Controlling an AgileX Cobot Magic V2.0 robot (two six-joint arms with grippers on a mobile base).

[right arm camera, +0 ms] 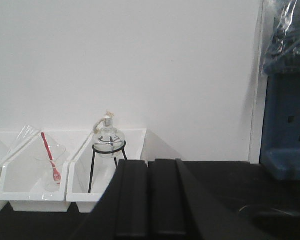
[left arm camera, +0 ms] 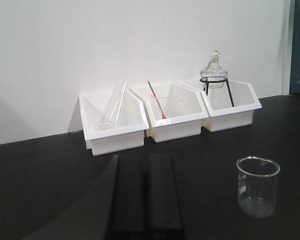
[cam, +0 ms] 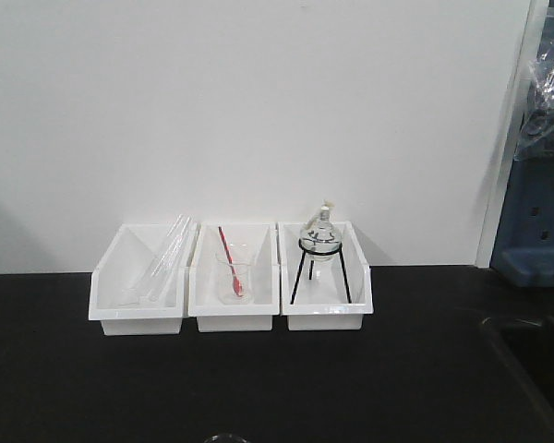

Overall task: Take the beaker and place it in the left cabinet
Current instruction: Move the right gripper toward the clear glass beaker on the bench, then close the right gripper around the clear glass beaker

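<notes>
Black tabletop [cam: 258,388] under a plain white wall [cam: 258,111]. Three white plastic bins [cam: 233,318] line the back, holding long glass tubes [cam: 166,254], a red utensil [cam: 229,263] and a round flask on a black tripod [cam: 319,238]. The small clear glass beaker [left arm camera: 258,187] stands upright on open tabletop, apart from the left fingers [left arm camera: 130,200]. These and the right fingers [right arm camera: 132,205] are pressed narrow, empty.

- beaker [left arm camera: 258,187]: small clear glass cylinder, flared rim with a pour lip, faint white print on the side
- upright and looks empty
- stands free on the black desk [left arm camera: 205,150], in front of the row of white bins [left arm camera: 175,120] and well apart from them
- front view: only a sliver of rim shows at the bottom edge
</notes>
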